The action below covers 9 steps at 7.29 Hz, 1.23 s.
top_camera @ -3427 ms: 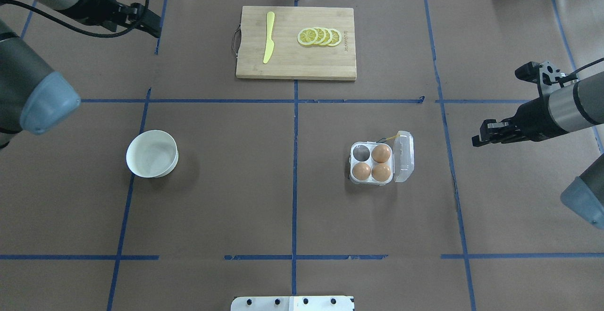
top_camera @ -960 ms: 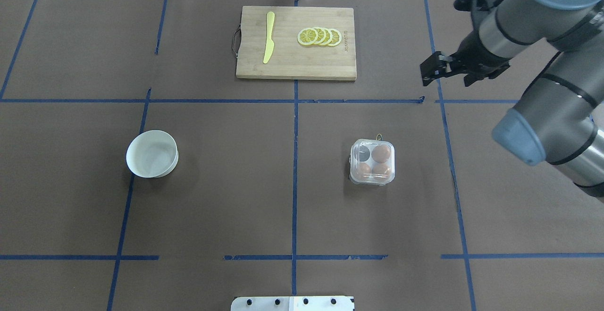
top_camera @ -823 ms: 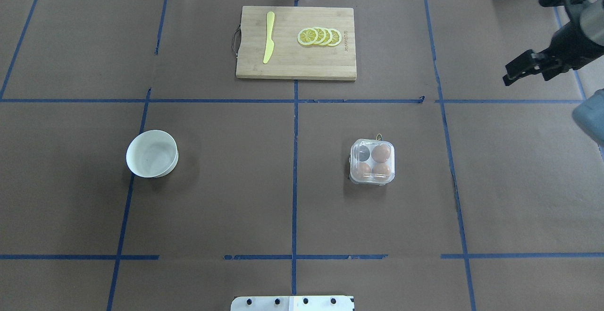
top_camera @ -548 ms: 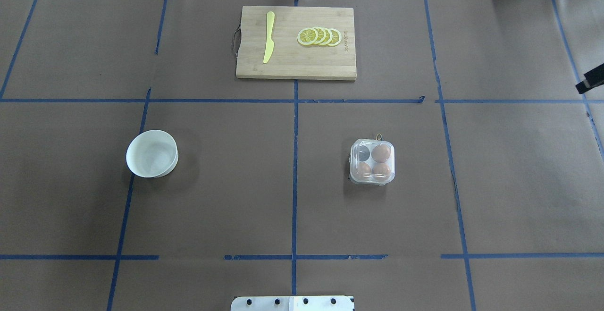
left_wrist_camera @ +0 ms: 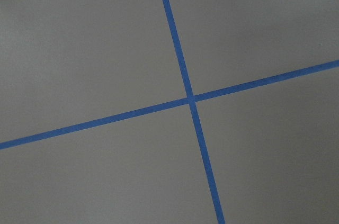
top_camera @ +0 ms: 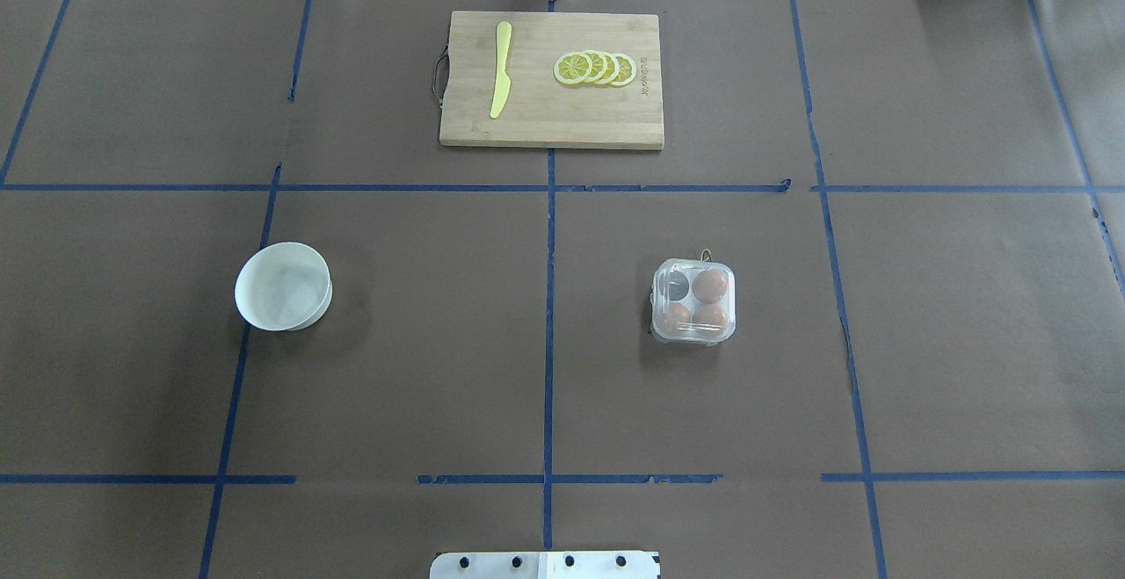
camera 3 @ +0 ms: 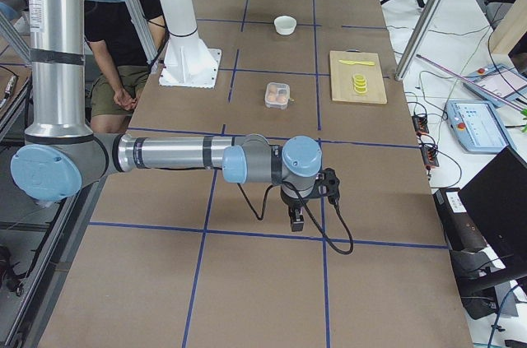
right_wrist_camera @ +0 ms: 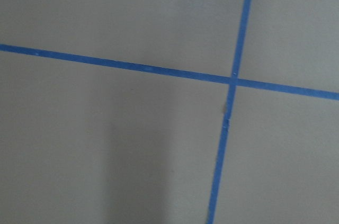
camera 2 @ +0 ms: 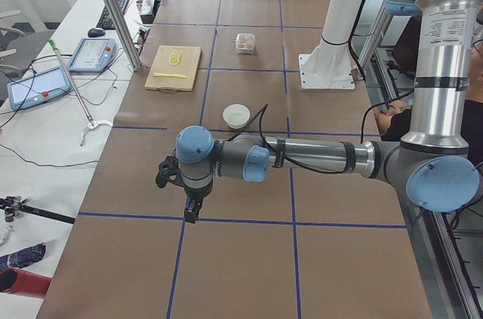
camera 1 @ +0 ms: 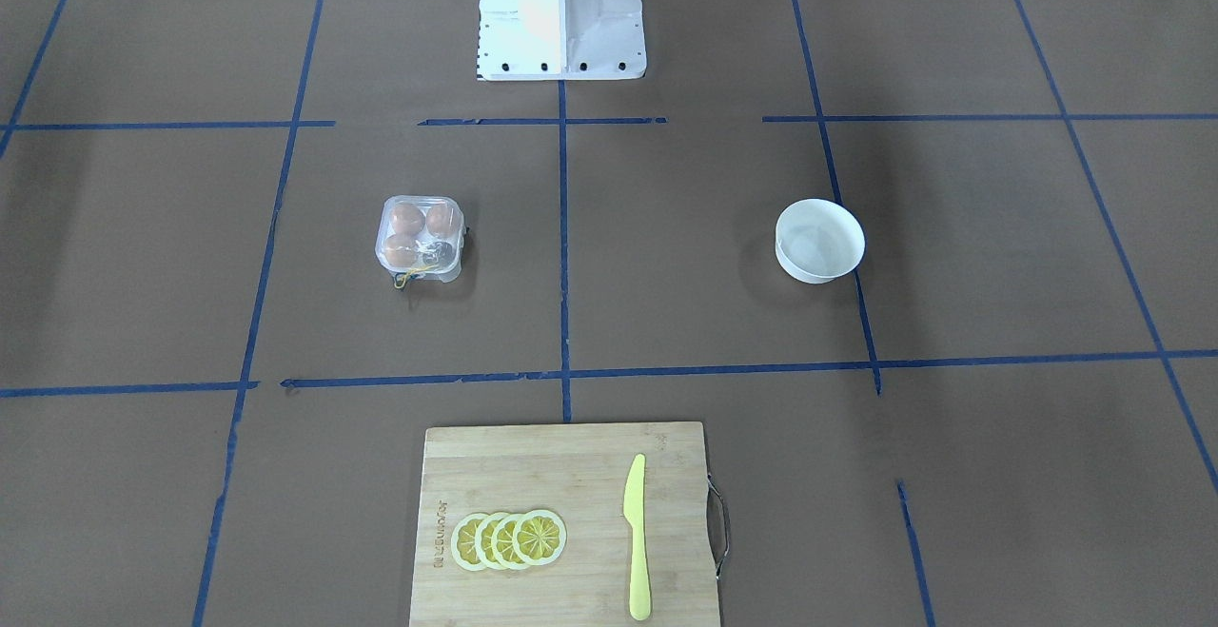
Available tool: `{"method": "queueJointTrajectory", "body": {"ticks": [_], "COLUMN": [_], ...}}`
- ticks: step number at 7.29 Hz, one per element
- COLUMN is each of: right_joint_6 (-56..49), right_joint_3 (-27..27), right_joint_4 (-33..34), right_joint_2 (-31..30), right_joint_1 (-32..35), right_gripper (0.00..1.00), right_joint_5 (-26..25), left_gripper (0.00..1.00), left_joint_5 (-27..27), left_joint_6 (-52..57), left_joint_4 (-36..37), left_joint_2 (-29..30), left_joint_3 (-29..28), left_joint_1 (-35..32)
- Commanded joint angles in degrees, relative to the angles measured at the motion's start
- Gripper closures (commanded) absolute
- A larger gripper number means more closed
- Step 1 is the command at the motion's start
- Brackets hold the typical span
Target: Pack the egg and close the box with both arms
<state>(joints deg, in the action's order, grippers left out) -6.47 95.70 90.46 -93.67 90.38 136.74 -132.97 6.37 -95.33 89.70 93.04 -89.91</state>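
Note:
The clear box [top_camera: 693, 301] stands right of the table's middle with its lid shut; it also shows in the front view [camera 1: 420, 237]. Three orange-brown eggs lie under the lid, one of them the egg [top_camera: 710, 285] in the far right cup. The far left cup is empty. A yellow string [camera 1: 411, 276] hangs at its far side. Both arms are out of the overhead view. My left gripper [camera 2: 192, 210] hangs over bare table far to the left, and my right gripper [camera 3: 296, 218] far to the right. I cannot tell whether either is open.
A white bowl [top_camera: 283, 285] stands left of the middle. A wooden cutting board [top_camera: 551, 118] at the far side holds lemon slices [top_camera: 596, 68] and a yellow knife [top_camera: 501, 69]. The white base pedestal [camera 1: 560, 9] stands at the near edge. Both wrist views show only brown paper with blue tape.
The box lid, open 3.4 s ago, is shut. The right arm has swung away to the right and out of the overhead view; the left arm left it earlier.

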Motion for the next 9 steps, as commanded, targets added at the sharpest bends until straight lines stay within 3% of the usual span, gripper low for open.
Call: {"method": "queueJointTrajectory", "body": {"ticks": [1,9], "right_joint_6": [-1.4,1.6], "right_joint_3": [-1.5,-1.8], "right_joint_4": [0.1,-0.4], "right_joint_2": [-1.9,-1.4], "right_joint_1": [1.1,1.1], "right_gripper": [0.00,0.00], "right_joint_5": [-2.2,-2.1], "left_gripper": [0.00,0.00], "left_joint_5": [0.0,0.2], "left_joint_6": [0.0,-2.2], "left_joint_4": [0.0,0.0], "left_joint_2": [-0.5,-0.4], "left_joint_3": [0.2,-0.6], "left_joint_1": [0.0,0.1]}}
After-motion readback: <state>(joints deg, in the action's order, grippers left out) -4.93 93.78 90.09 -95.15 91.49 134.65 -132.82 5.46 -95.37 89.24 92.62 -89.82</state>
